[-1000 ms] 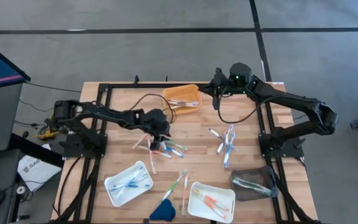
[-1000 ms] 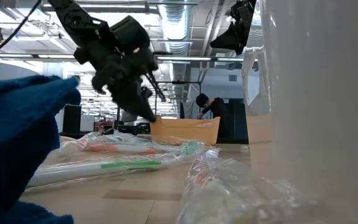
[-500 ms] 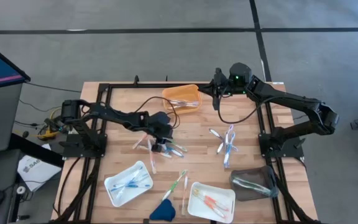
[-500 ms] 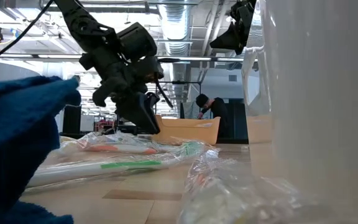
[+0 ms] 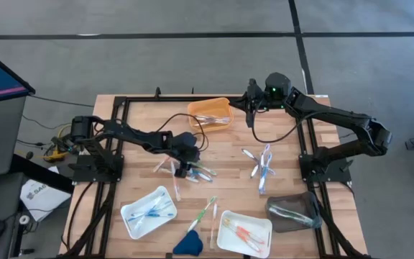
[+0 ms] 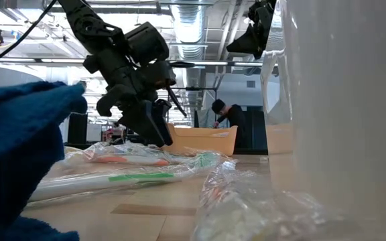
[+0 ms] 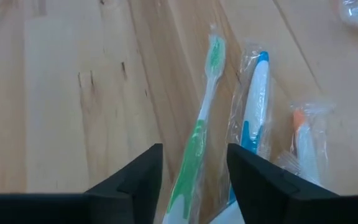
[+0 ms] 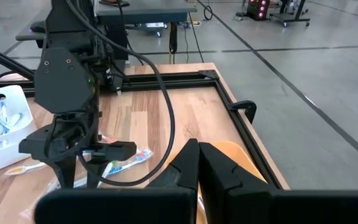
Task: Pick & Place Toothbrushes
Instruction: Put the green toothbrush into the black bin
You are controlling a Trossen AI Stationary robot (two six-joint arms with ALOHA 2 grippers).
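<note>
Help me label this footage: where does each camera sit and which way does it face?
High: overhead, straight down; both arms, left gripper over loose toothbrushes.
Low: table height, level into the room; left gripper hangs open.
Left wrist: down past open fingers at a green toothbrush.
Right wrist: past the shut right gripper above the orange tray, toward the left arm.
Shared: high and low both show the orange tray.

A loose cluster of toothbrushes lies at the table's centre, a second cluster to its right; one tray sits above them, three trays along the frame's lower edge.
</note>
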